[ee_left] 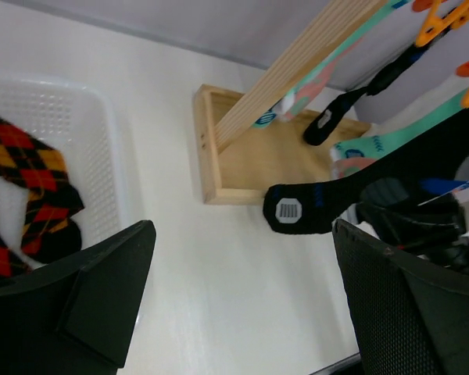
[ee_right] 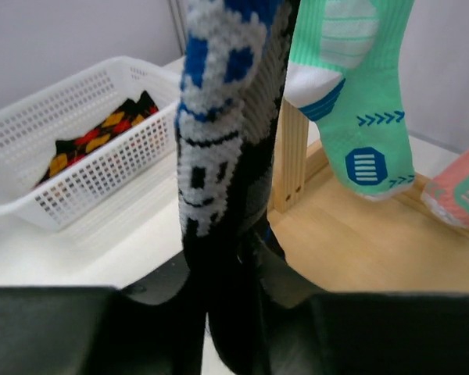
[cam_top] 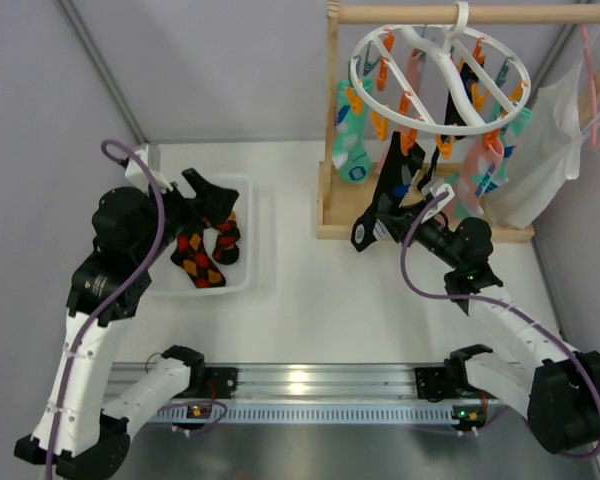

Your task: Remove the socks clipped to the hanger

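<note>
Barely begun: right tool [ee_right: 230, 328] pinching black sock [ee_right: 219, 226], not yet unclipped from hanger [cam_top: 358, 62]; mint sock [ee_right: 359, 117], pink sock [ee_right: 461, 195] hanging too; left tool [ee_left: 242, 297] wide.

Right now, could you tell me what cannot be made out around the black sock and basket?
Right wrist: black sock cut by the upper edge; whether the right gripper pinches it, dark on dark.
Top view: how it attaches to the hanger, too small.
Left wrist: basket partly behind the left gripper.
</note>
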Robot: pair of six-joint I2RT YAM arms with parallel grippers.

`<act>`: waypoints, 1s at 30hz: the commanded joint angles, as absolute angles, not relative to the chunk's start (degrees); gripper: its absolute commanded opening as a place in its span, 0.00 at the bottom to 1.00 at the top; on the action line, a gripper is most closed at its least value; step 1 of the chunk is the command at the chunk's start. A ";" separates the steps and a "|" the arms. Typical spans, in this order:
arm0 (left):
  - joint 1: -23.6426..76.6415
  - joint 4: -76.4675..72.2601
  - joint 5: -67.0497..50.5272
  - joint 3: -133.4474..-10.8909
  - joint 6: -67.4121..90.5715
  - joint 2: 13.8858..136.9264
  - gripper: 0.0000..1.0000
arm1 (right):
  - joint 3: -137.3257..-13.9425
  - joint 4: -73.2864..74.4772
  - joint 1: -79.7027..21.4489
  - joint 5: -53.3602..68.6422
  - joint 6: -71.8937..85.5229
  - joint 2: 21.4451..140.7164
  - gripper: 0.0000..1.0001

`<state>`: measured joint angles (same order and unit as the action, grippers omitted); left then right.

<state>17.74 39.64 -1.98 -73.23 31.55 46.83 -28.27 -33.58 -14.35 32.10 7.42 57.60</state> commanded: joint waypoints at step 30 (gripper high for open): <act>63.98 35.68 44.55 -132.88 0.89 101.68 0.95 | -42.62 -38.85 -57.21 -40.25 -4.92 77.07 0.00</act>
